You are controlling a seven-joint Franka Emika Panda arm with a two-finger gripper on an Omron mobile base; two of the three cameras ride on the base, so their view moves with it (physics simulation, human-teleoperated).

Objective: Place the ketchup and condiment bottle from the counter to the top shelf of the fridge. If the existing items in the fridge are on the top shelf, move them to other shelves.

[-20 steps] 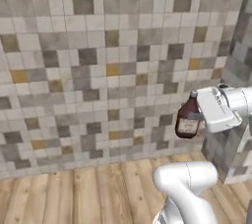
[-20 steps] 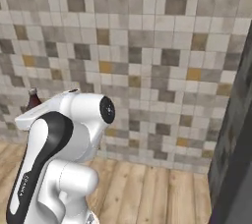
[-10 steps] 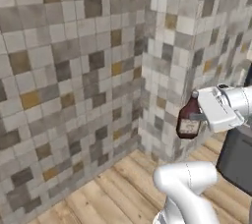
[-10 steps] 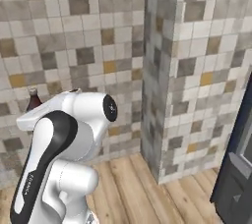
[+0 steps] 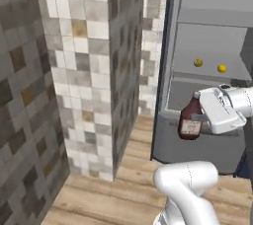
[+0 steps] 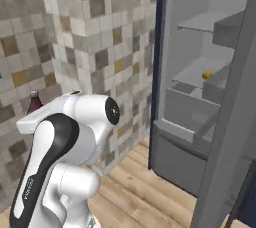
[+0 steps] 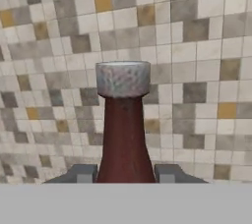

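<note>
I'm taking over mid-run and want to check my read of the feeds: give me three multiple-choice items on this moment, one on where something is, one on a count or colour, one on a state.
1. Where is the bottle?
A. On the floor
B. Between the fingers of the gripper
C. On a fridge shelf

2. How many small yellow items sit on the fridge shelf in the left base view?
A. Two
B. Four
C. None

3. What state is the fridge in?
A. Door shut
B. Lying on its side
C. Door open, shelves showing

Answers:
1 B, the hand view shows the dark red neck rising between the two finger tips.
2 A, two yellow items sit side by side, apart from each other.
3 C, the right base view looks straight onto the shelves inside.
</note>
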